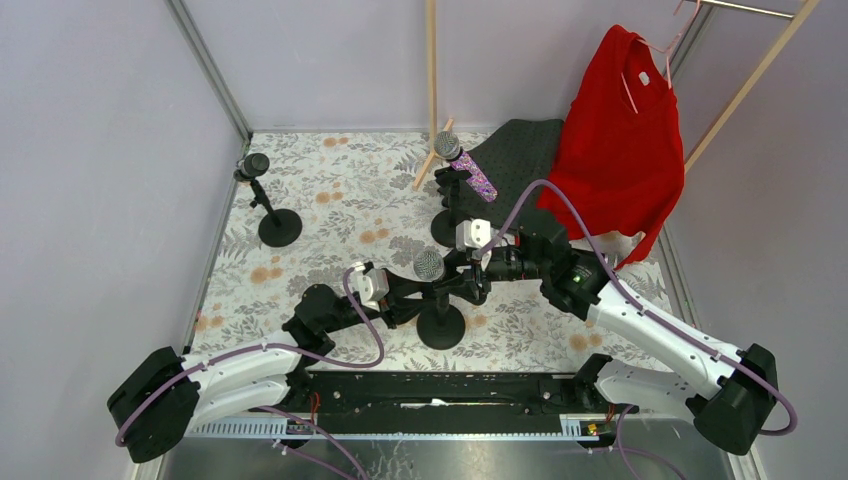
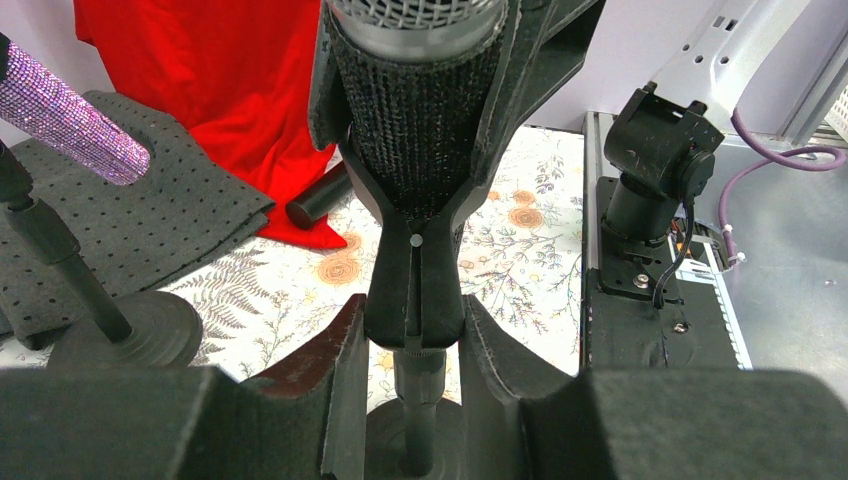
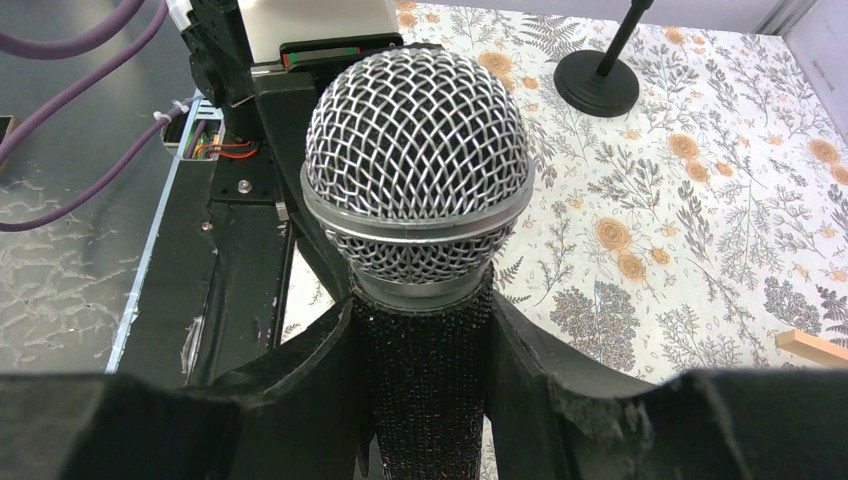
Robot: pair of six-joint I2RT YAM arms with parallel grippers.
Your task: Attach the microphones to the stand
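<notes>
A black microphone with a round mesh head (image 1: 429, 265) stands in the clip of the near stand (image 1: 440, 325). My right gripper (image 1: 470, 275) is shut on its black body (image 3: 425, 390), just under the mesh head (image 3: 417, 180). My left gripper (image 1: 425, 295) is shut on the stand's clip (image 2: 413, 290), with the microphone body (image 2: 415, 130) seated above it. A second black microphone (image 1: 255, 165) sits on the far-left stand (image 1: 278, 226). The glittery purple microphone (image 1: 470, 170) sits on the back stand (image 1: 447, 228) and also shows in the left wrist view (image 2: 70, 115).
A red shirt (image 1: 620, 130) hangs on a hanger at the back right, over a black perforated mat (image 1: 520, 150). A wooden rod (image 1: 431, 60) stands at the back. A wooden rack slants at the right. Grey walls close in the floral table (image 1: 330, 200).
</notes>
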